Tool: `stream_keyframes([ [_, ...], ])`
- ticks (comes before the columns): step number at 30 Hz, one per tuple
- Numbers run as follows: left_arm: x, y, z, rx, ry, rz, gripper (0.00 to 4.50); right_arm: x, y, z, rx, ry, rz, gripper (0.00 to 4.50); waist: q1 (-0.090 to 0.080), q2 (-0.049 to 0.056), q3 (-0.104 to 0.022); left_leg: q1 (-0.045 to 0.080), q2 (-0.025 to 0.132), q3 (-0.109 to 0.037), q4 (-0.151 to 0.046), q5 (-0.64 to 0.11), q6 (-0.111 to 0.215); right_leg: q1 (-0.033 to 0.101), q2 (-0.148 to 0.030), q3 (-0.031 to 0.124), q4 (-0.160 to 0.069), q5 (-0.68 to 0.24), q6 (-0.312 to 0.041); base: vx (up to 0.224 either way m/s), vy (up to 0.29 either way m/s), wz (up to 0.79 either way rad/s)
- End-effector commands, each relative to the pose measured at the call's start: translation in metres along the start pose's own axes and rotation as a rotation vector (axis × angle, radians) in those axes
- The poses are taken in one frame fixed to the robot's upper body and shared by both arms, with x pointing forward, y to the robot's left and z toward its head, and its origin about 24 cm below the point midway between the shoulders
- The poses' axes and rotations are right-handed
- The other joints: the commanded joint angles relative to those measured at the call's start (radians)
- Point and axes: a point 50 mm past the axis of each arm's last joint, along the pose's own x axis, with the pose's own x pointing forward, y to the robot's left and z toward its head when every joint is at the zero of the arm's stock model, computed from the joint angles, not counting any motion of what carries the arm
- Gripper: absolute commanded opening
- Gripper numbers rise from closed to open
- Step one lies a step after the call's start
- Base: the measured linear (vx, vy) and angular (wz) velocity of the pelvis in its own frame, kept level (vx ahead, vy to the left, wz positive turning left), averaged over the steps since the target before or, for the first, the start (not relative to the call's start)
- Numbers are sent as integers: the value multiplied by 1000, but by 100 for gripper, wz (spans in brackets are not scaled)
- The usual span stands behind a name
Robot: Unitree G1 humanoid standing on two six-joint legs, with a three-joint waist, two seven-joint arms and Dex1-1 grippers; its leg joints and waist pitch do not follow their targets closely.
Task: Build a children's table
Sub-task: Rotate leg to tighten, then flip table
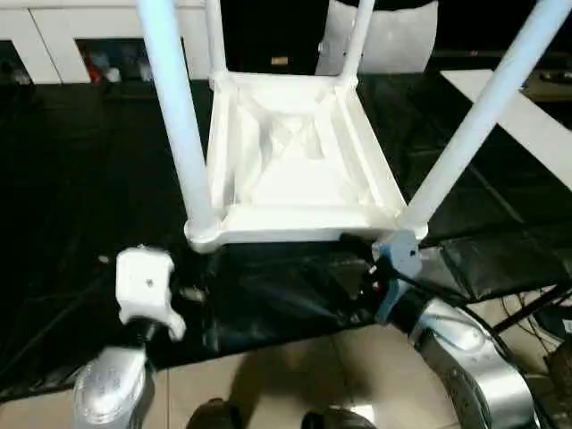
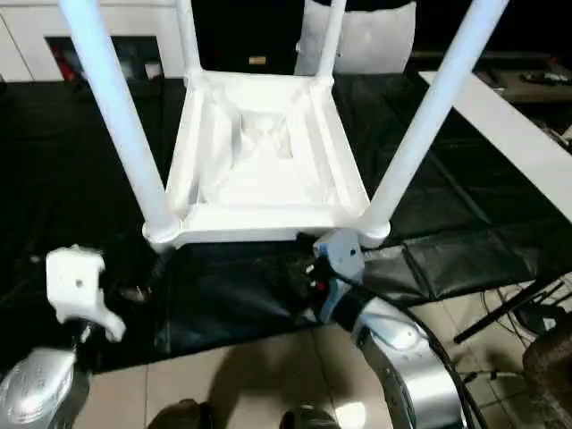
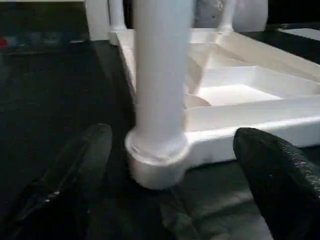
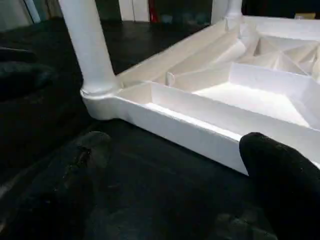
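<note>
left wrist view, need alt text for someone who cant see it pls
A white table leg stands upright in the corner socket of the upside-down white tabletop, which lies on a black surface. The left gripper has its black jaws wide apart on either side of that socket, touching nothing.

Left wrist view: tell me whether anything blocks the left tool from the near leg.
Nothing visible does. The leg stands in its corner socket, in the open gap ahead of the left tool, with bare black mat around.
</note>
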Motion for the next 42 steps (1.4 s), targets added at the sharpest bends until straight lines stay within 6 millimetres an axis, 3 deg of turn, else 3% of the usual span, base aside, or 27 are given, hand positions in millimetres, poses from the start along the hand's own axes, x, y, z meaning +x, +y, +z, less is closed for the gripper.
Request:
stream_keyframes([
  [1, 3, 0, -2, -13, 13, 3, 447, -2, 0, 3, 27, -20, 9, 450, -1, 10, -38, 14, 114, -64, -107, -491, -50, 5, -141, 74, -119, -519, -92, 0, 0, 0],
  [3, 11, 2, -3, -13, 16, 1, 447, -2, 1, 4, 14, -21, 9, 450, -1, 19, -47, 13, 119, -65, -118, -498, -64, 8, -129, 72, -105, -390, -107, 0, 0, 0],
  [5, 17, 4, -5, -5, 32, 10, 447, -1, 0, 6, 16, -41, 3, 450, 1, 16, -48, 16, 120, -59, -118, -493, -62, 5, -135, 79, -101, -323, -125, -2, 25, -3],
  [8, 30, 6, -7, -20, 31, -3, 447, -1, 0, 10, 6, -72, 21, 450, 5, 9, -53, 15, 117, -42, -111, -426, -29, 8, -143, 83, -105, -347, -134, 0, 0, 0],
  [10, 40, 6, -8, -13, 37, -10, 447, -1, 0, 11, 9, -73, 29, 450, 11, 1, -59, 26, 119, -31, -103, -390, -15, 0, -147, 86, -111, -360, -132, 0, 0, 0],
  [12, 47, 7, -9, -4, 43, -5, 447, 0, 0, 11, 24, -62, 42, 450, 14, 8, -65, 18, 126, -32, -112, -351, -10, 8, -139, 81, -97, -288, -147, 0, 0, 0],
  [14, 56, 7, -8, -35, 34, -7, 430, 1, 5, 10, 15, -39, 92, 450, 12, 9, -69, 17, 126, -32, -116, -372, -19, 7, -131, 78, -89, -230, -157, 0, 0, 0],
  [15, 60, 6, -7, -45, 29, -11, 430, 1, 6, 9, -3, -35, 100, 450, 17, 9, -73, 23, 125, -28, -110, -361, -15, 5, -137, 82, -90, -198, -165, 0, 0, 0],
  [16, 60, 6, -7, -48, 27, -12, 430, 1, 6, 9, -5, -34, 101, 450, 19, 10, -74, 22, 125, -27, -109, -341, -9, 7, -139, 83, -88, -177, -169, 0, 0, 0],
  [17, 63, 5, -6, -55, 24, -16, 417, 1, 6, 9, -9, -35, 100, 450, 22, 7, -76, 13, 125, -25, -108, -296, 8, 15, -142, 82, -86, -147, -173, 60, -19, -2],
  [20, 67, 3, -5, -70, 18, -9, 390, 1, 6, 8, -10, -32, 97, 450, 26, 7, -88, 8, 127, -18, -101, -198, 43, 20, -141, 80, -75, -27, -197, 0, 0, 0],
  [21, 66, 2, -5, -79, 17, 1, 390, 1, 7, 8, -11, -30, 102, 450, 28, 10, -95, 6, 127, -16, -98, -145, 62, 24, -139, 77, -66, 54, -209, 0, 0, 0],
  [22, 65, 1, -5, -84, 17, 5, 371, 0, 7, 8, -8, -27, 104, 450, 28, 5, -97, 6, 126, -11, -94, -110, 86, 25, -138, 77, -64, 118, -220, 0, 0, 0],
  [23, 63, 0, -6, -90, 15, 8, 358, 0, 7, 7, -5, -23, 106, 450, 29, 5, -97, 7, 125, -7, -92, -101, 106, 26, -140, 76, -64, 129, -231, 0, 0, 0],
  [26, 59, -2, -7, -107, 21, 7, 342, -1, 8, 7, -8, -18, 114, 450, 30, 4, -92, 8, 128, -3, -95, -142, 115, 25, -139, 75, -73, 51, -238, 0, 0, 0],
  [27, 55, -4, -8, -120, 25, 17, 332, -2, 8, 6, -9, -14, 114, 450, 30, 2, -86, 11, 128, -2, -97, -178, 109, 21, -138, 76, -80, -17, -236, 0, 0, 0],
  [31, 51, -6, -9, -142, 31, 38, 298, -1, 8, 5, -11, -13, 111, 450, 31, 2, -76, 18, 130, -2, -103, -288, 50, 11, -134, 78, -98, -232, -197, 0, 0, 0],
  [33, 49, -6, -9, -156, 31, 50, 268, -1, 9, 4, -11, -14, 111, 450, 31, 0, -74, 17, 129, -5, -106, -316, 27, 6, -134, 79, -103, -281, -171, 0, 0, 0],
  [38, 53, -11, -9, -210, 21, 38, 251, 3, 12, 3, -1, -24, 113, 450, 29, -8, -69, 15, 126, -5, -108, -316, 26, 1, -135, 80, -108, -309, -143, 0, 0, 0],
  [42, 59, -16, -8, -208, 17, -11, 221, 4, 14, 3, 7, -29, 116, 450, 32, -7, -69, 18, 126, -3, -107, -306, 29, -2, -135, 82, -108, -293, -144, 0, 0, 0],
])
